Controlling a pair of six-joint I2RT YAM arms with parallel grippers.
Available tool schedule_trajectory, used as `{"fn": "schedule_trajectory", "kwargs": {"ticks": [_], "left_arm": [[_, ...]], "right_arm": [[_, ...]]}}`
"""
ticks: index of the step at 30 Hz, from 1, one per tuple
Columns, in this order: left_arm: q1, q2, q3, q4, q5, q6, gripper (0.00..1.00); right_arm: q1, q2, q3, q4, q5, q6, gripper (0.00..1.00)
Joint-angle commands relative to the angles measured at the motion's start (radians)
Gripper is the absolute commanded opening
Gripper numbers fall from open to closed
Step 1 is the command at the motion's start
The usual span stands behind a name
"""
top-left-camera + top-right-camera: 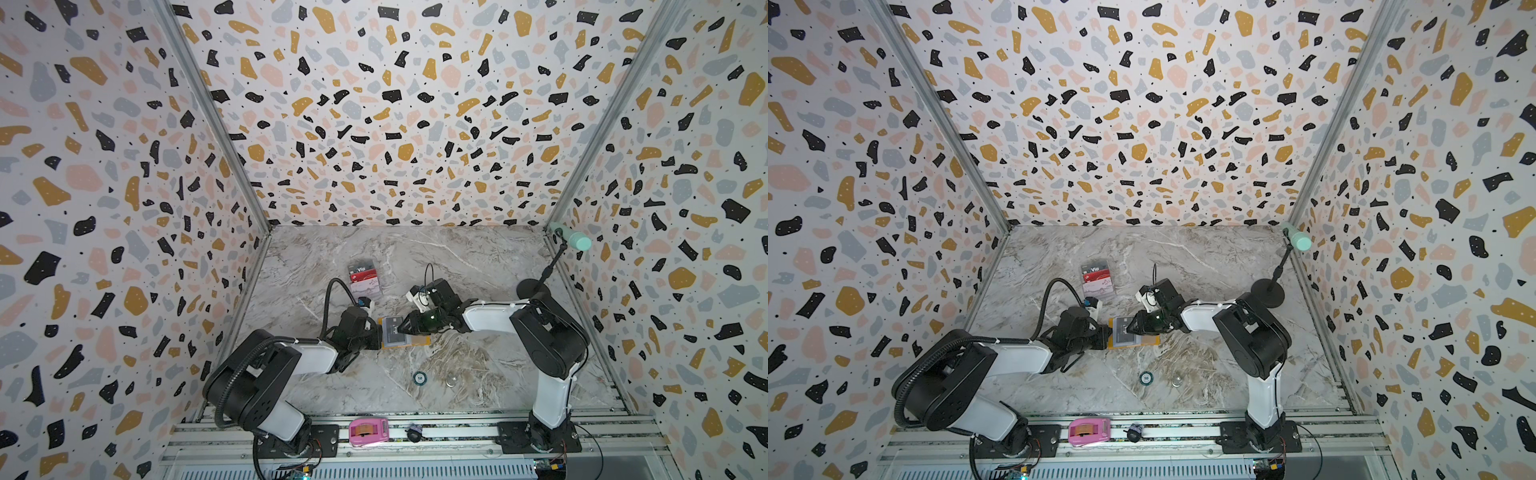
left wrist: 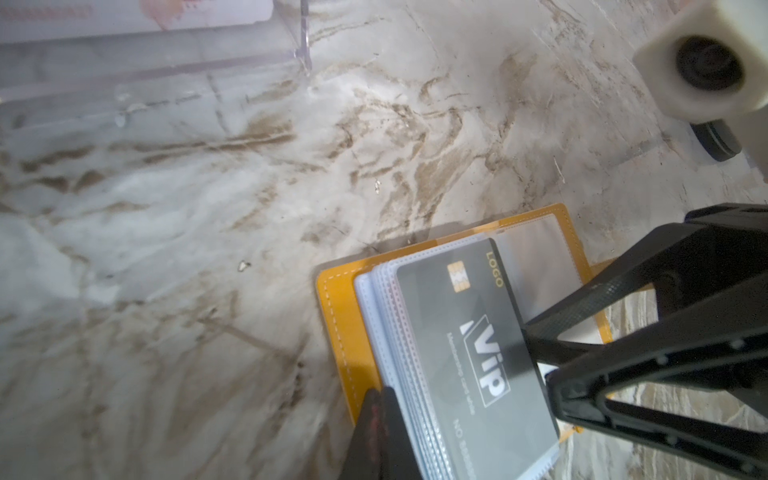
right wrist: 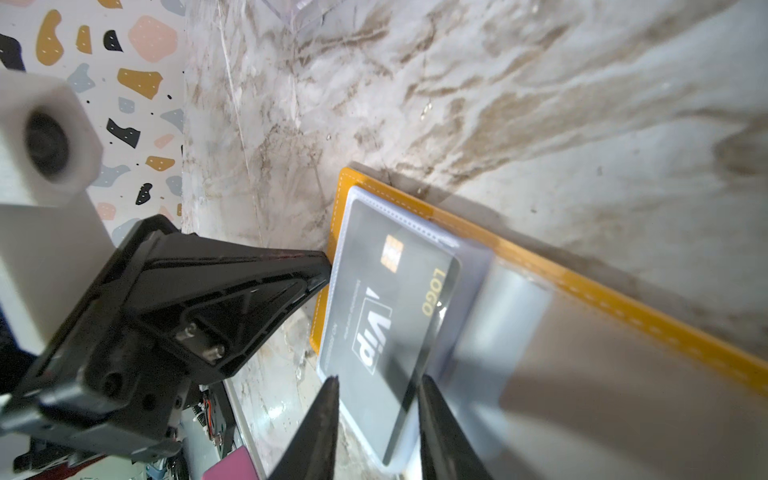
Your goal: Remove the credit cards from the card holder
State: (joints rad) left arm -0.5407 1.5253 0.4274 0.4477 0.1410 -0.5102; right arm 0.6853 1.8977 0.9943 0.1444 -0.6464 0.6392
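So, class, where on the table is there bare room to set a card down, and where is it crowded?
Bare: the far strip between back wall and acrylic stand; the stretch between card holder and right arm. Crowded: at the holder, where left gripper and right gripper meet; a chip and ring dot the front.

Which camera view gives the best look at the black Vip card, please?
The left wrist view: the black Vip card is large and sharp, lettering legible. The right wrist view shows the card blurrier. In both top views the card is a small dark rectangle.
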Motion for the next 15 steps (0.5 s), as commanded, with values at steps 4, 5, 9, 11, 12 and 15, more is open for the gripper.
{"fn": "schedule_trajectory", "kwargs": {"ticks": [4,5,9,11,12,15], "left_arm": [[-0.004,0.033,0.014,-0.080,0.005,0.019,0.00],[-0.004,0.032,0.014,-0.080,0.005,0.019,0.00],[-0.004,0.035,0.015,-0.080,0.005,0.018,0.00],[-0.004,0.036,0.016,-0.080,0.005,0.018,0.00],[-0.004,0.036,0.016,-0.081,0.006,0.017,0.00],[-0.004,0.037,0.016,-0.081,0.006,0.017,0.00]], "right_arm": [[-0.012,-0.031,-0.017,0.077,-0.078,0.029,0.33],[-0.013,-0.031,-0.019,0.085,-0.085,0.034,0.33],[-0.016,-0.027,-0.025,0.113,-0.106,0.048,0.33],[-0.017,-0.025,-0.027,0.127,-0.116,0.056,0.33],[-0.019,-0.025,-0.030,0.134,-0.122,0.061,0.33],[-0.018,-0.024,-0.032,0.145,-0.123,0.064,0.33]]}}
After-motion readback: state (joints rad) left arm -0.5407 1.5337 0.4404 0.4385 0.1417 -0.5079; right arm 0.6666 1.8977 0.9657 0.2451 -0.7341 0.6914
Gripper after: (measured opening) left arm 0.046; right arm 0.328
